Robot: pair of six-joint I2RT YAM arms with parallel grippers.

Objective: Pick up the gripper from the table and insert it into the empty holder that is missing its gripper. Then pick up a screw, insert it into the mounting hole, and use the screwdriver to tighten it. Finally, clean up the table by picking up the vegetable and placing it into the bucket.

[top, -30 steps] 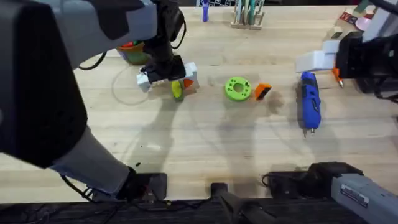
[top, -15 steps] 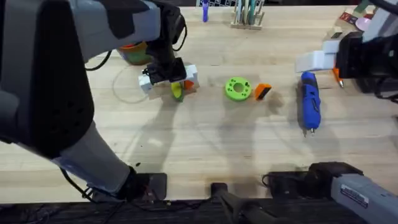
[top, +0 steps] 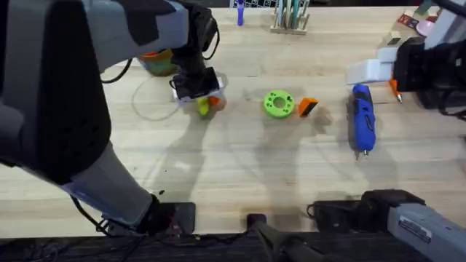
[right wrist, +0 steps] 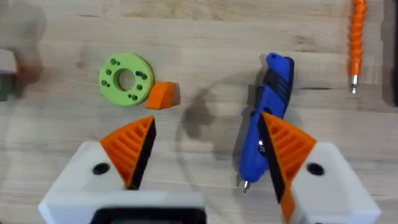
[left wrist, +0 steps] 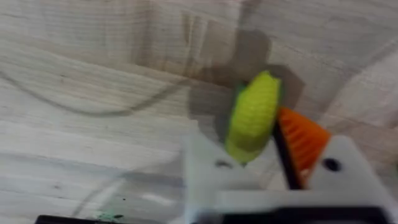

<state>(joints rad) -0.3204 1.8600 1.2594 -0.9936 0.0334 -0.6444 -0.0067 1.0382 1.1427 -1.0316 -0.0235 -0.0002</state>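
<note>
The left gripper (top: 202, 100) has closed in over the last second: its white fingers stood wide either side of the vegetable (top: 204, 106), and now they are narrow around it. In the left wrist view the corn cob (left wrist: 252, 116) sits between the white finger (left wrist: 208, 168) and the orange pad (left wrist: 300, 142), so I judge the grasp still to be secured and the lift to the bucket (top: 156, 61) next, which stands just behind the arm. The cob's long axis runs out along the fingers, roughly away from the arm bases on the table, with green showing at its far end. The right gripper (right wrist: 205, 155) hangs wide open and empty above the blue screwdriver (right wrist: 268, 119), which lies with its bit toward the arm bases. The small orange gripper (top: 308, 107) lies against the flat green disc (top: 278, 103), not yet fitted.
</note>
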